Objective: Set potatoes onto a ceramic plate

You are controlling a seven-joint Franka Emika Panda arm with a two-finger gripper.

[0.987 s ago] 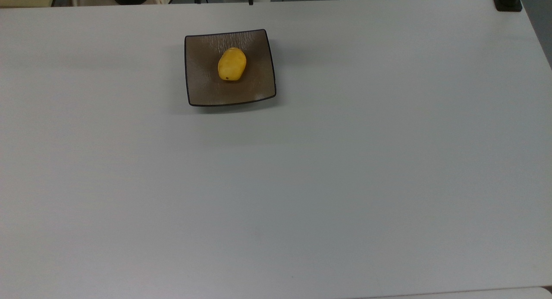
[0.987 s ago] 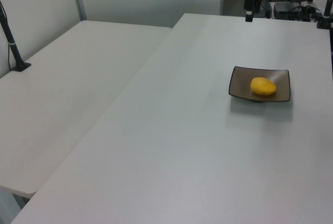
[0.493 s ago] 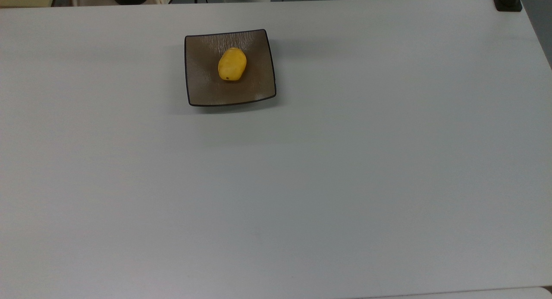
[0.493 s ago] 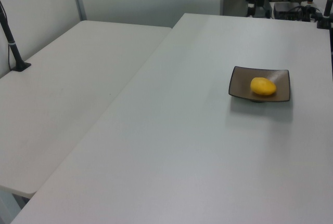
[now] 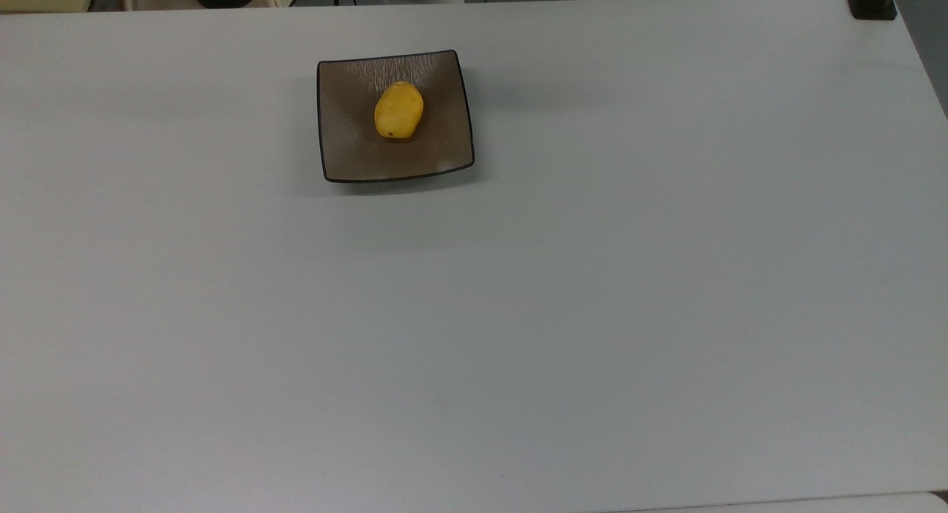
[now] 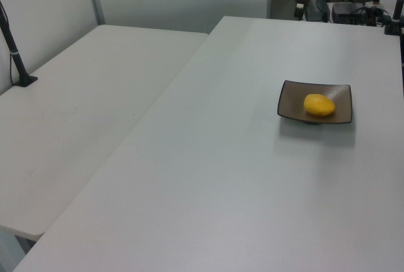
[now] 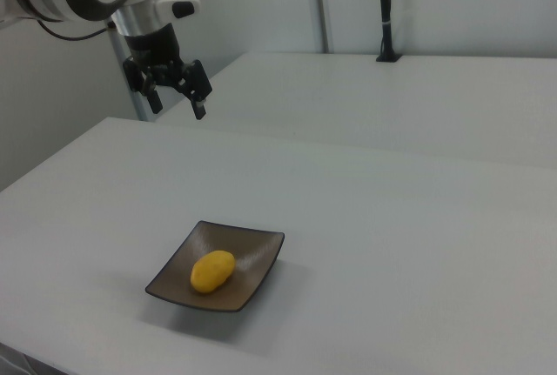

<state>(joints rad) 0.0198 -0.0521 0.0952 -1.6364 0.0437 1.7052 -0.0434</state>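
Note:
One yellow oval potato (image 5: 398, 110) lies in the middle of the square brown ceramic plate (image 5: 348, 146), near the far edge of the grey table. The left view shows the potato (image 6: 319, 105) on the plate (image 6: 289, 103) at the left view's right. In the right view the potato (image 7: 213, 271) rests on the plate (image 7: 258, 257) at the lower left. My gripper (image 7: 177, 107) hangs open and holds nothing, high above the table's far edge, well apart from the plate and up and behind it.
A second white table (image 6: 76, 114) adjoins on the left view's left, with a black post (image 6: 16, 51) clamped to it. A black clamp (image 5: 872, 4) sits at the top view's upper right corner. Cables and equipment stand beyond the far edge.
In the left view the gripper has drawn up and away past the table's far edge. Potato and plate have not moved.

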